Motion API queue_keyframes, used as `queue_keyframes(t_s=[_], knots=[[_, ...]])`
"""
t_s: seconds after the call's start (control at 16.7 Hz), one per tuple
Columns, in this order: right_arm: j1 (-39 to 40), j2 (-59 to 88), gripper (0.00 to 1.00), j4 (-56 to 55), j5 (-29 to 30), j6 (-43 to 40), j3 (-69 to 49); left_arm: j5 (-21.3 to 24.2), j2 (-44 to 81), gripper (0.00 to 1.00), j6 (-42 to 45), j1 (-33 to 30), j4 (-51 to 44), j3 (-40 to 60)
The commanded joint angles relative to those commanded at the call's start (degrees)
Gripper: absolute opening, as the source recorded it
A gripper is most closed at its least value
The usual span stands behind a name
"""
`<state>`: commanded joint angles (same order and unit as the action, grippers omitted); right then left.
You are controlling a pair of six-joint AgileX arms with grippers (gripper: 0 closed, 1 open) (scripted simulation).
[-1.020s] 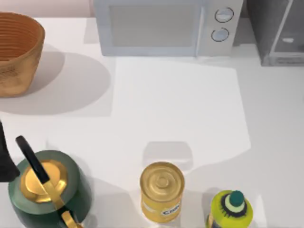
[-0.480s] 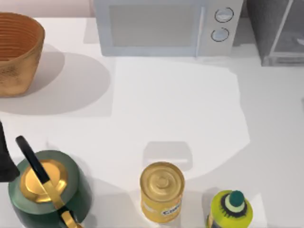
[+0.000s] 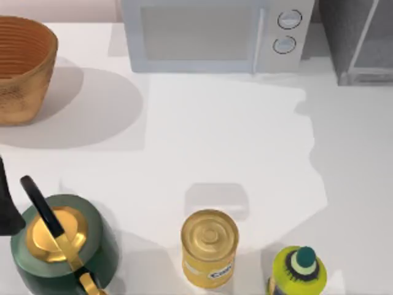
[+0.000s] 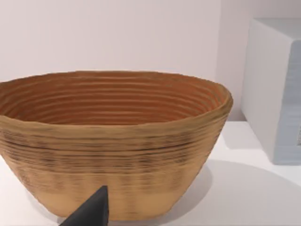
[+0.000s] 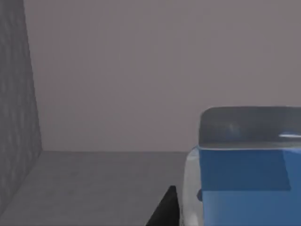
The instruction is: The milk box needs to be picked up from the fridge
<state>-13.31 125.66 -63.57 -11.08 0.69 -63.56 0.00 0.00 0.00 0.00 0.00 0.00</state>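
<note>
Right wrist view puts you inside the fridge [image 5: 94, 183]: grey floor, grey back wall, one side wall. A dark tip of your right gripper [image 5: 164, 212] sits at the frame's edge, with the milk box [image 5: 244, 183] just beside it, close to the camera. The milk box stands upright on the fridge floor, blue body with a pale top, so its long axis looks vertical. You can't tell whether the gripper is apart or together; one tip is all that's visible. My read: the carton is right against the inner side of the visible tip, between the fingers, so no lateral correction is needed.

The right arm is clearly nearer. The left gripper [image 4: 89, 214] is parked facing the basket [image 4: 113, 146] at the surface's far left; fingers not readable either.

Top view count, front to back: one green kettle [image 3: 58, 243], one yellow can [image 3: 209, 247], one yellow-green bottle [image 3: 298, 270], one basket, one microwave [image 3: 215, 34], one fridge at far right.
</note>
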Motion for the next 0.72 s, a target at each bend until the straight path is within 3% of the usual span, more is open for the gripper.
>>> queue_keyframes(t_s=[0.3, 0.72], knots=[[-1.1, -5.4, 0.0, -5.3, -1.2, 0.1, 14.3, 0.0, 0.0, 1.0, 0.0, 0.0, 0.0, 0.0], [-1.3, -7.2, 0.0, -7.2, -1.7, 0.2, 16.0, 0.0, 0.0, 1.0, 0.0, 0.0, 0.0, 0.0]])
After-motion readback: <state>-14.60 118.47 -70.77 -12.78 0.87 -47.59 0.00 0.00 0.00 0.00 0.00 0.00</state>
